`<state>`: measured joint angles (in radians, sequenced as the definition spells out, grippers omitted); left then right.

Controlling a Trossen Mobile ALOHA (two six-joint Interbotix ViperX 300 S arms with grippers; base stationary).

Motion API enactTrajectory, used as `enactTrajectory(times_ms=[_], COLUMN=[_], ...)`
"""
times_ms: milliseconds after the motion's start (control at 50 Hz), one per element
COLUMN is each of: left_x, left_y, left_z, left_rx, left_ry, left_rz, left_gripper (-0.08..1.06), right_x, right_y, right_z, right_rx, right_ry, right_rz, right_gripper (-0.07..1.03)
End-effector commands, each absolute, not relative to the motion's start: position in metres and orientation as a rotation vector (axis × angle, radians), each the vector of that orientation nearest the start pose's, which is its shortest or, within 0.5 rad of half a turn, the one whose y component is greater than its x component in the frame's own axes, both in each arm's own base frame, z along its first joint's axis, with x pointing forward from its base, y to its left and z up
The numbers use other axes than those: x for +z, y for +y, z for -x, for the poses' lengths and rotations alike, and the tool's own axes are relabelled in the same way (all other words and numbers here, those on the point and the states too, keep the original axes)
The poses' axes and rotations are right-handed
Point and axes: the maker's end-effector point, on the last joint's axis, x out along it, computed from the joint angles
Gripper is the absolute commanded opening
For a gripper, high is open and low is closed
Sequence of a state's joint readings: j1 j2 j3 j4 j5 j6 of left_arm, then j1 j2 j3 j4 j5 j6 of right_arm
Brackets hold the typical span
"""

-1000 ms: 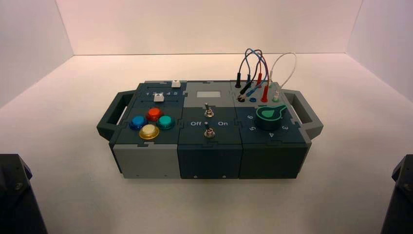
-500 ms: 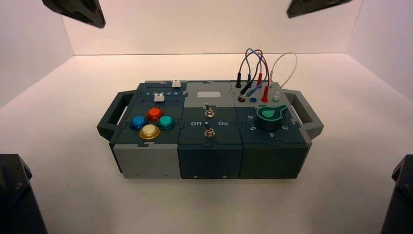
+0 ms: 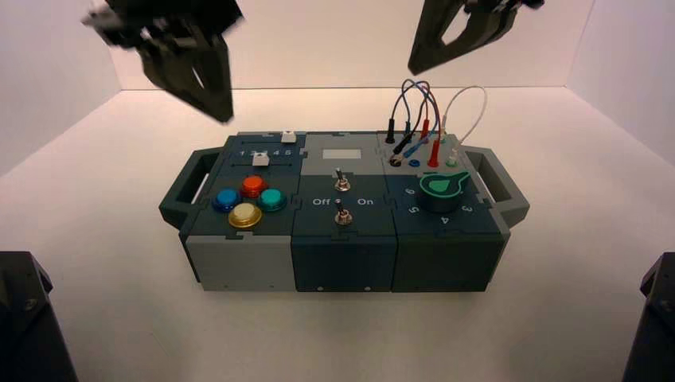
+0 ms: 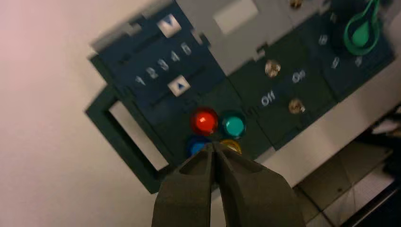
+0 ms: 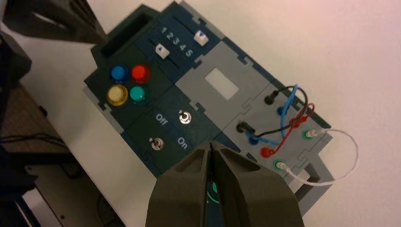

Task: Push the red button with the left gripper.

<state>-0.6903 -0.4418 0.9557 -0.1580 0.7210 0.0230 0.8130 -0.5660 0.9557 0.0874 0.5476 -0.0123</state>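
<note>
The red button [image 3: 253, 185] sits at the back of a cluster of four buttons on the left part of the box [image 3: 239, 264]. My left gripper [image 3: 224, 117] hangs high above and behind the box's left end, fingers shut to a wedge and holding nothing. In the left wrist view its tip [image 4: 213, 144] points down near the cluster, well above the red button [image 4: 204, 121]. My right gripper [image 3: 415, 69] hangs high above the wires at the back right, shut and empty [image 5: 210, 144]. The red button also shows in the right wrist view [image 5: 140, 73].
Blue [image 3: 227, 198], teal [image 3: 271, 198] and yellow [image 3: 244, 215] buttons surround the red one. Two white sliders [image 3: 259, 159] lie behind them. Two toggle switches [image 3: 341, 183] stand mid-box, a green knob [image 3: 439, 189] and plugged wires [image 3: 422, 119] at the right. The box has handles [image 3: 181, 189] at both ends.
Both arms have come down into the high view from the top edge. The left gripper has moved down toward the box's left end. The box has not moved.
</note>
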Motion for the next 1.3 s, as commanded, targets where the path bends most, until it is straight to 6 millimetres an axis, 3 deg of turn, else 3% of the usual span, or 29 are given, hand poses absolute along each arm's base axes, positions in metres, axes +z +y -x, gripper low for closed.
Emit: enactTrajectory(times_ms=[20,580,920,1300], left_x=[0.102,0.073,0.058,0.058], left_y=[-0.188,-0.210,-0.207,-0.199], left_z=[-0.180,-0.204,-0.208,-0.208], left_rx=[-0.659,-0.637,-0.622,-0.610], left_ry=[1.265,1.313,1.351,1.366], left_rz=[-0.318,-0.344,-0.383,-0.397], left_gripper=[-0.03,-0.03,-0.03,-0.03], right_x=[0.165,0.167,0.165,0.164], right_y=[0.211,0.210,0.209,0.209], right_z=[-0.186,-0.186,-0.185,-0.184], right_rx=[0.775,0.775,0.775,0.773], right_ry=[0.890,0.879,0.883,0.890], right_rz=[0.303,0.297,0.299,0.295], right_gripper=[-0.02,-0.02,-0.02,-0.02])
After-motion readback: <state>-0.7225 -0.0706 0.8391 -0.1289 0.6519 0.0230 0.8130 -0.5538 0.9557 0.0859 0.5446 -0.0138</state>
